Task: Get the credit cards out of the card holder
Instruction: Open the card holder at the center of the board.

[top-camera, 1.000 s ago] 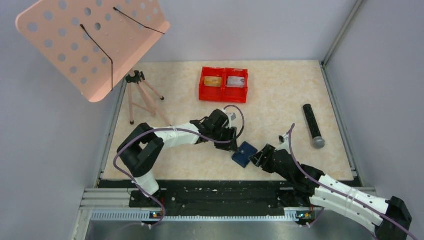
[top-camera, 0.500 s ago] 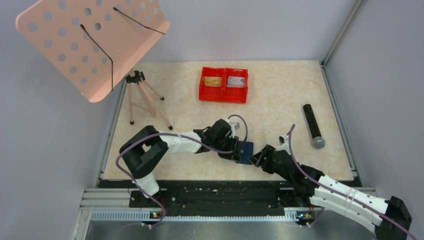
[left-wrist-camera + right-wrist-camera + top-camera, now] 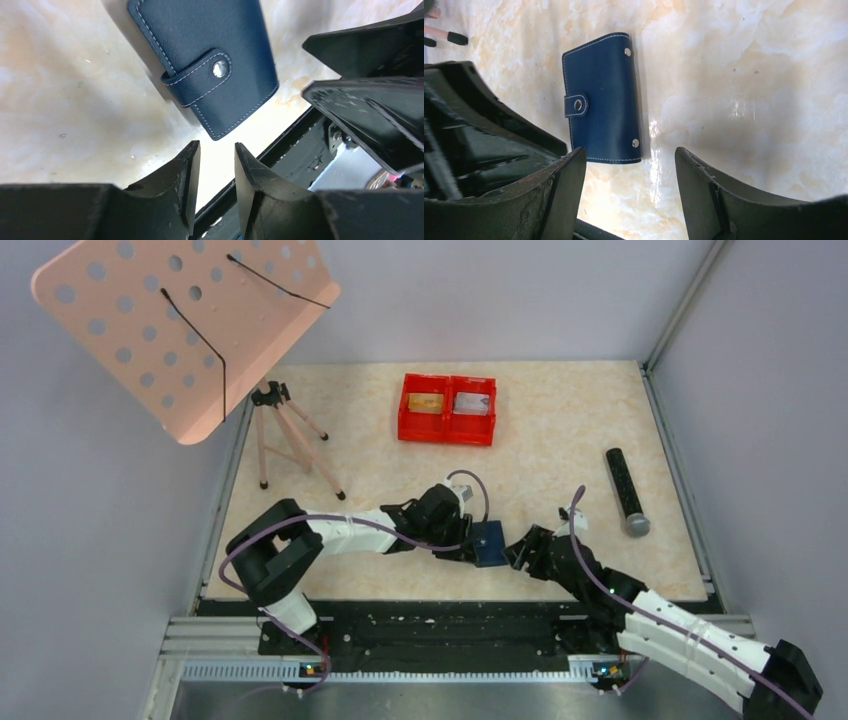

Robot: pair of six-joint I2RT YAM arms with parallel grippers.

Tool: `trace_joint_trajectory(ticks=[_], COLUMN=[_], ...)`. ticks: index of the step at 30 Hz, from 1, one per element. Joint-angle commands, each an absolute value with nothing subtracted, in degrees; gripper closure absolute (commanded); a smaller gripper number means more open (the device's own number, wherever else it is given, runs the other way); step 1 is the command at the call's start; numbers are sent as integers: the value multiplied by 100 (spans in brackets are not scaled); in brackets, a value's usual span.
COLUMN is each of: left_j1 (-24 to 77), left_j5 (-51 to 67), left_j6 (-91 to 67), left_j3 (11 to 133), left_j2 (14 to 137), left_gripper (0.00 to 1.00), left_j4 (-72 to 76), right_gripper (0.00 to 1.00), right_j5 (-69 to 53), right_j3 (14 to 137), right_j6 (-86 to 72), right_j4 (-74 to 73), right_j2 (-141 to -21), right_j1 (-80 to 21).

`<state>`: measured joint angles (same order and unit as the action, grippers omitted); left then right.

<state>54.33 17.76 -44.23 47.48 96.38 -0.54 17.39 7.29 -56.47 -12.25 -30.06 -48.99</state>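
Note:
The card holder (image 3: 489, 543) is a dark navy wallet lying shut on the table, its tab snapped closed (image 3: 210, 60) (image 3: 604, 100). My left gripper (image 3: 468, 546) is just left of it, jaws a narrow gap apart and empty (image 3: 217, 150). My right gripper (image 3: 522, 550) is just right of it, open and empty (image 3: 629, 155), with the wallet just beyond its fingertips. A gold-tan credit card (image 3: 426, 403) and a silver-grey one (image 3: 472, 403) lie in the red tray. No card shows at the wallet.
The red twin-compartment tray (image 3: 448, 430) stands at the back centre. A black cylinder with a grey end (image 3: 627, 491) lies at the right. A small tripod (image 3: 285, 435) and a pink perforated board (image 3: 185, 325) are at the back left. The table's black front edge (image 3: 450, 608) runs close below the wallet.
My left gripper has moved down to the wallet's left edge. The wallet has turned a little squarer. The right gripper has edged slightly away.

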Motion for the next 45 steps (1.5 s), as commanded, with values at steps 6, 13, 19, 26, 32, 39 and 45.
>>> trace_joint_trajectory(ticks=[6,13,19,26,32,39,45], left_j1=[5423,5423,5423,5432,5429,5431,5432], left_j5=[1026,1275,1430,1701,1793,1730,1186], left_j6=[-4588,-4643,-4612,-4836,-4959,-5027,-4792], left_j3=[5184,5276,5244,5102,4993,4895,5375], left_j2=[9284,9675,9810,10026,10015,9749,9369], left_gripper=[59,61,64,70,72,72,64], left_j4=[-478,-304,-204,197,364,377,-811], right_gripper=[40,43,43,43,58,100,100], right_j5=[20,-378,-592,-753,-849,-788,-829], right_j3=[897,855,651,352,97,105,346], right_j6=[-5015,-5066,-5308,-5697,-6010,-5860,-5571], right_j4=[294,1107,1689,2410,2908,2350,1314], right_j2=[-4040,-4891,-5139,-5126,-5018,-4441,-3720], right_j1=[-3750,-3718,-3710,-3713,-3703,-3690,-3696])
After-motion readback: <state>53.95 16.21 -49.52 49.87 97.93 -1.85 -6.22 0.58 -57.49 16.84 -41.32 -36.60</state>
